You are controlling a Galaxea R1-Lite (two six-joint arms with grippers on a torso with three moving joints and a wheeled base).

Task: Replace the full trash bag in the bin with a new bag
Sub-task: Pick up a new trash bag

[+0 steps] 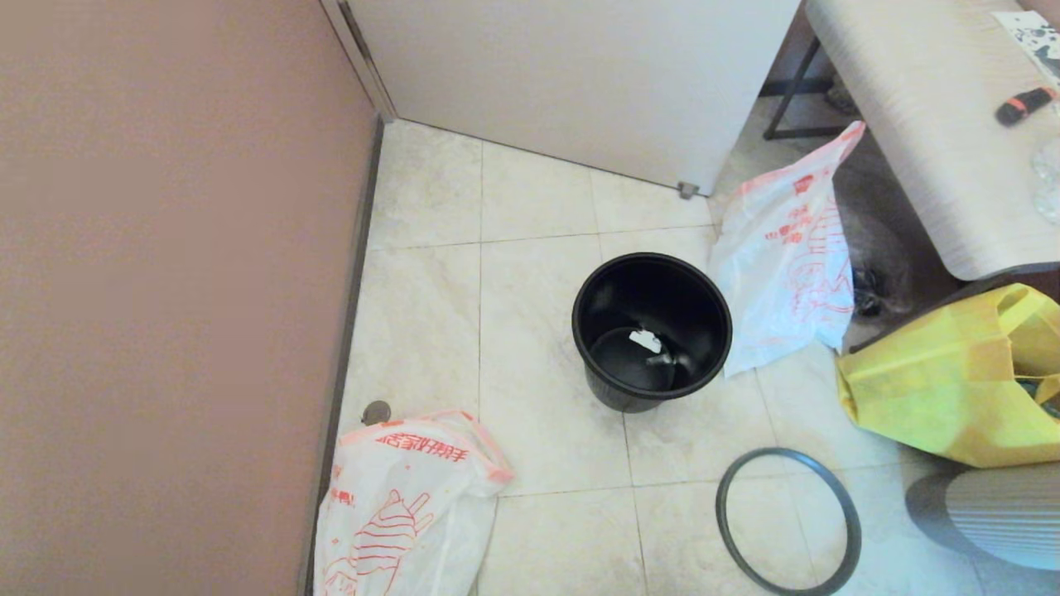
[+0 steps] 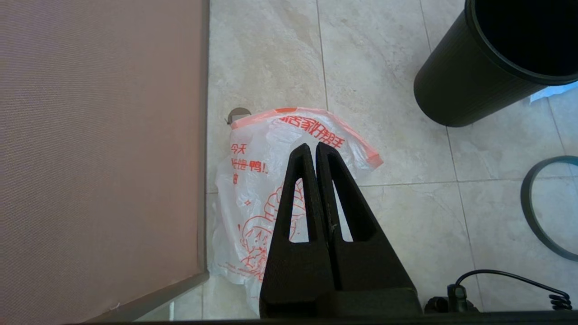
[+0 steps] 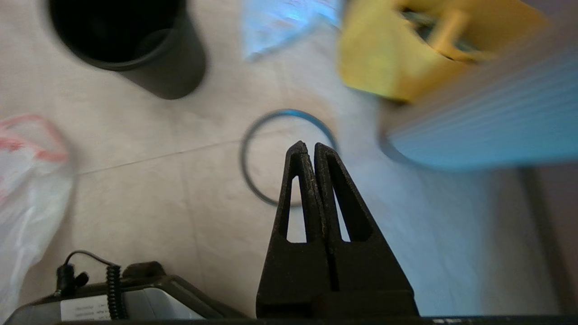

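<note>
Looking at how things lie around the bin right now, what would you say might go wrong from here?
1. Two same-printed bags lie near the bin: the full trash bag by the wall and the new bag beyond it; the wrong one might get picked.
2. The rim hoop lies loose on the floor, so a liner may slip in.
3. Both claws, left and right, are shut and would need opening to pinch thin plastic.

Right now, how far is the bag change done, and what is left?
Done: the bin holds no bag, its hoop lies off on the floor, and the full bag, it seems, sits by the wall. In hand: nothing; left gripper and right gripper have jaws shut, empty. Left: line the bin with the new bag beside it, then refit the hoop.
</note>
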